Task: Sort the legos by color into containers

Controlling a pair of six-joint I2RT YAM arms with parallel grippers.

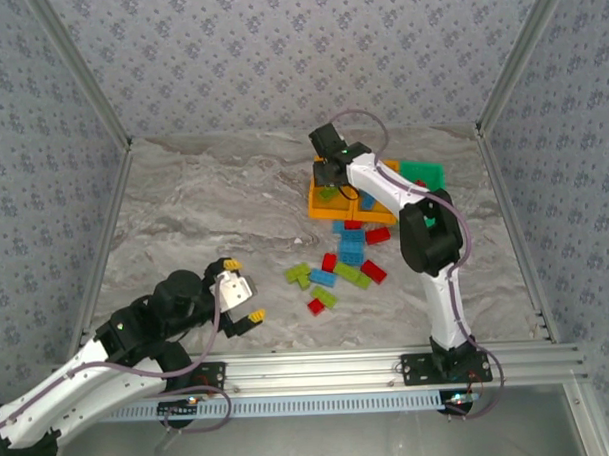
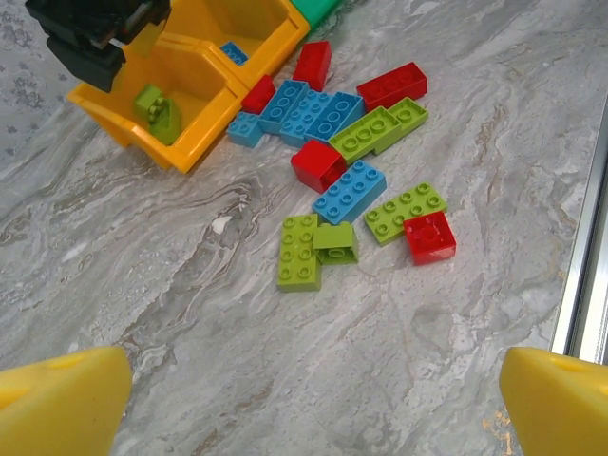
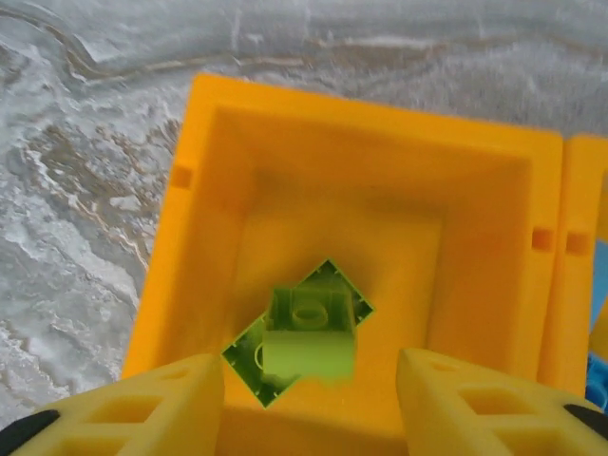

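My right gripper (image 3: 312, 404) hangs open over the left orange container (image 3: 361, 123). One lime green lego lies in that bin, and another, just released, is falling towards it; the upper one is blurred and touches neither finger. From above, the right gripper (image 1: 329, 167) is over that orange container (image 1: 322, 205). Beside it stand a second orange container (image 1: 387, 168) and a green one (image 1: 424, 172). Loose red, light blue and green legos (image 1: 341, 267) lie in front of the bins. My left gripper (image 1: 243, 289) is open near the front left, its yellow fingertips (image 2: 62, 399) wide apart over bare table.
The left wrist view shows the pile of legos (image 2: 351, 161) ahead, the orange bin (image 2: 204, 119) at upper left with the right gripper (image 2: 95, 38) above it, and a blue brick (image 2: 231, 52) in the second bin. A metal rail (image 1: 369, 366) runs along the table's near edge.
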